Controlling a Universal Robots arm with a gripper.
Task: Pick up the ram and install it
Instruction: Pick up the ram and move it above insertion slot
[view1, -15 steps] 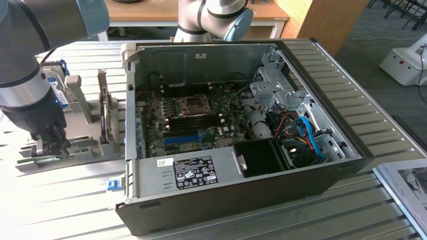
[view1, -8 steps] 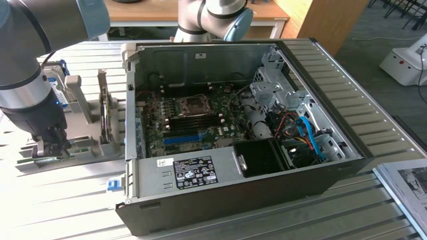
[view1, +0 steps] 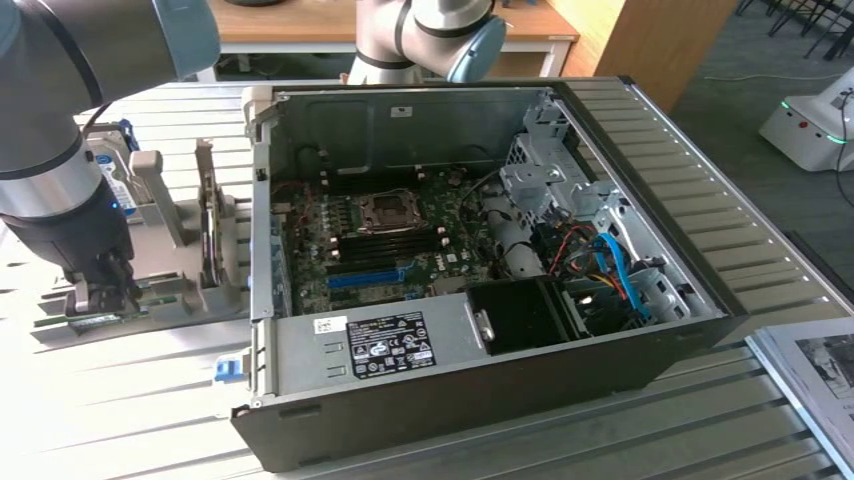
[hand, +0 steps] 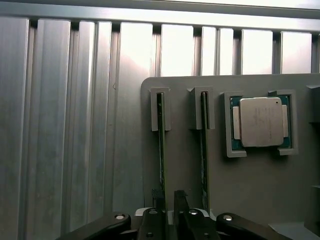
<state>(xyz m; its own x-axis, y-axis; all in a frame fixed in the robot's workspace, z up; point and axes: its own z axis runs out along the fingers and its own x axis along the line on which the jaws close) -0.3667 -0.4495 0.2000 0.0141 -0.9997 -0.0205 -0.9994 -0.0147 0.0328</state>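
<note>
Hanging over a ram (hand: 161, 145) in its grey holder (hand: 250, 185), the pincer (hand: 169, 195) is spread; the case label (view1: 391, 346) is unreadable.

The ram (hand: 161, 140), a thin green stick, stands on edge in the end slot of the grey holder (hand: 250, 190).
</note>
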